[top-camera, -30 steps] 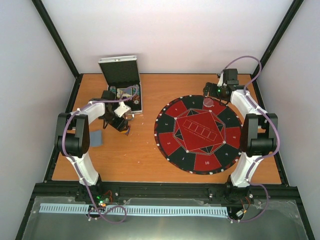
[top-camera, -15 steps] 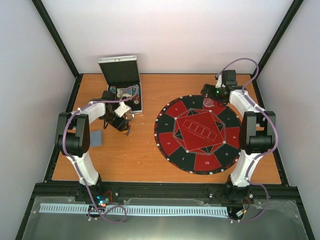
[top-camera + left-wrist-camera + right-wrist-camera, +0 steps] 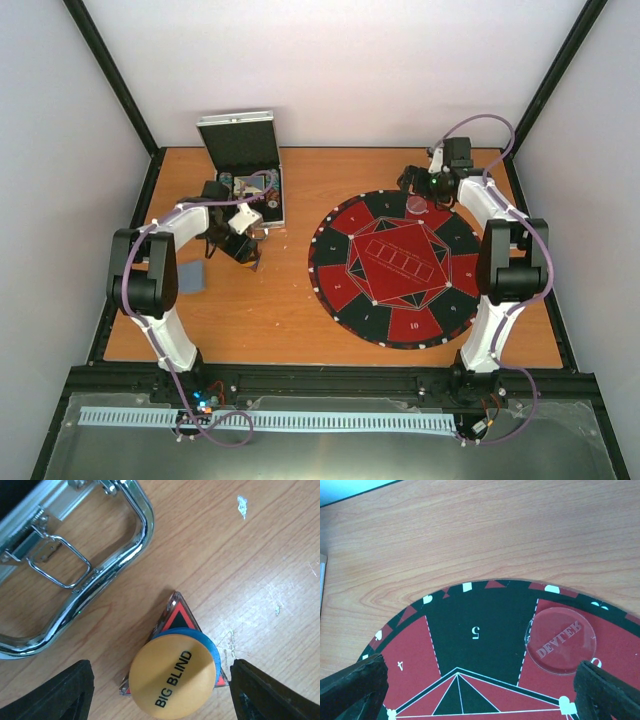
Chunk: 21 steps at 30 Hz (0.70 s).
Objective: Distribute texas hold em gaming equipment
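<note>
An orange marker disc (image 3: 172, 680) marked "BIG BLIND" lies on a blue disc (image 3: 207, 640). Both rest on a small red-and-black triangular piece (image 3: 183, 614) on the wooden table. My left gripper (image 3: 162, 695) is open, one finger on each side of the orange disc, with a gap to it on both sides. In the top view this gripper (image 3: 245, 248) is just in front of the open metal case (image 3: 247, 170). A clear "DEALER" disc (image 3: 560, 640) lies on the round red-and-black mat (image 3: 395, 268). My right gripper (image 3: 480, 692) hangs open and empty over the mat's far edge, the disc near its right finger.
The case's chrome handle (image 3: 110, 570) lies close beyond the discs in the left wrist view. A grey-blue card stack (image 3: 192, 276) lies on the table right of my left arm. The mat shows numbered sectors 4 and 5 (image 3: 476, 630).
The right arm has swung a little to the left over the mat's far edge. The left gripper stays over the stacked discs, its jaws slightly wider.
</note>
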Tool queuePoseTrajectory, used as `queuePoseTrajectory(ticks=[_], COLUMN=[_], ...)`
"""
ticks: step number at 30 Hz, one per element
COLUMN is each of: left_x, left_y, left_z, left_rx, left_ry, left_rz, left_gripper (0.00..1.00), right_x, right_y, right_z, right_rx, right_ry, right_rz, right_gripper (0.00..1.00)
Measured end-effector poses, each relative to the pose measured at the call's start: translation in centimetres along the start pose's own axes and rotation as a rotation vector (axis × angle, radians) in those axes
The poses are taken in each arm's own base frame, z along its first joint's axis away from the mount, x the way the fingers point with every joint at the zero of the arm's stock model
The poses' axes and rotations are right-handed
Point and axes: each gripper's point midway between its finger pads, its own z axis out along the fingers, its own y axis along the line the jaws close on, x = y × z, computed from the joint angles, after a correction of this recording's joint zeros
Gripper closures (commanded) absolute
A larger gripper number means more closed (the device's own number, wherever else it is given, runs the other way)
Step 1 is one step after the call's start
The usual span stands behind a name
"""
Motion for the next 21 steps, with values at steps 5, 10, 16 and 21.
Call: queuePoseTrajectory(ticks=[5, 10, 16, 21], left_x=[0.9, 2.1, 2.4, 2.2], left_y=[-0.3, -0.7, -0.5, -0.3], left_z=[0.5, 1.0, 1.2, 1.3], left_rx=[0.010, 0.019, 0.006, -0.003], left_ry=[0.021, 0.048, 0.055, 0.051], left_rz=[-0.008, -0.016, -0.017, -0.013], left_gripper=[0.25, 0.30, 0.38, 0.44], right_x=[0.3, 0.3, 0.3, 0.2], right_y=[0.1, -0.1, -0.1, -0.3], right_z=[0.3, 0.3, 0.2, 0.1], right_rx=[-0.012, -0.014, -0.029, -0.029], right_ry=[0.013, 0.013, 0.015, 0.014], right_rz=[0.004, 0.008, 0.015, 0.020], right_gripper=[0.00, 0.00, 0.00, 0.00])
